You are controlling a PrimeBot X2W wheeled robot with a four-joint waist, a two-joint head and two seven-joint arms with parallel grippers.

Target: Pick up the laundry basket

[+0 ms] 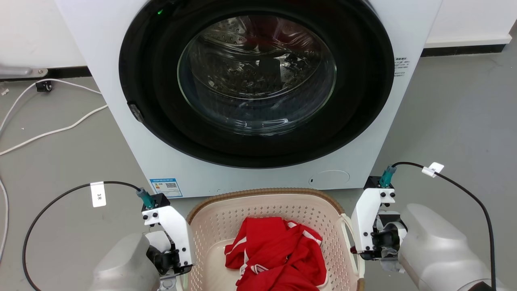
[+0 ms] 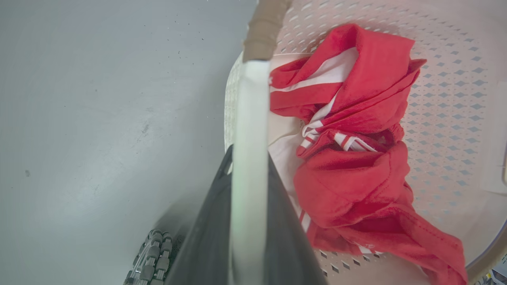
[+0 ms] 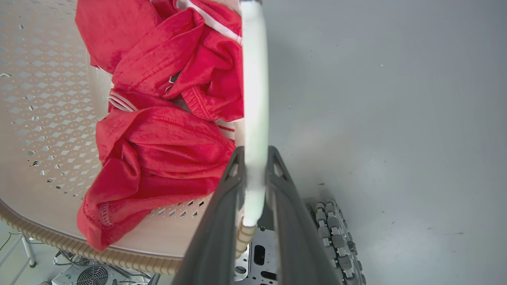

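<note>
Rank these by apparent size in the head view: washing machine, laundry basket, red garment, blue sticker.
1. washing machine
2. laundry basket, though cut off at the bottom edge
3. red garment
4. blue sticker

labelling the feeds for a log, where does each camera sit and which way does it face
Head: on the head, looking down at the washing machine and laundry basket; both forearms show.
Left wrist: on the left arm, looking along the left gripper, clamped on a white handle.
Right wrist: mirrored, right gripper on the other handle.
Shared: all see the red garment.
</note>
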